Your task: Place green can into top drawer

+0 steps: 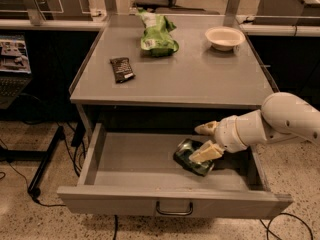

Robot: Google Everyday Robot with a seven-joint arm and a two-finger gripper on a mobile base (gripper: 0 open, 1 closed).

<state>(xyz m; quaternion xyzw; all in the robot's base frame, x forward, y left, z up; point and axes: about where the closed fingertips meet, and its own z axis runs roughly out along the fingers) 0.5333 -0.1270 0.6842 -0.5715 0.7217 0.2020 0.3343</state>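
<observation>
The green can [189, 154] lies on its side on the floor of the open top drawer [135, 166], at its right. My gripper [196, 144] reaches into the drawer from the right, right at the can. Its two pale fingers are spread apart. The upper one [206, 129] is clear above the can and the lower one [206, 152] lies over the can's top side. The can rests on the drawer floor. The drawer's front panel and dark handle [174, 210] face me.
On the grey tabletop [200, 79] lie a bright green chip bag [157, 34], a dark snack bar [121, 69] and a white bowl [224, 37]. The table edge overhangs the back of the drawer. Cables run over the floor at the left [30, 179].
</observation>
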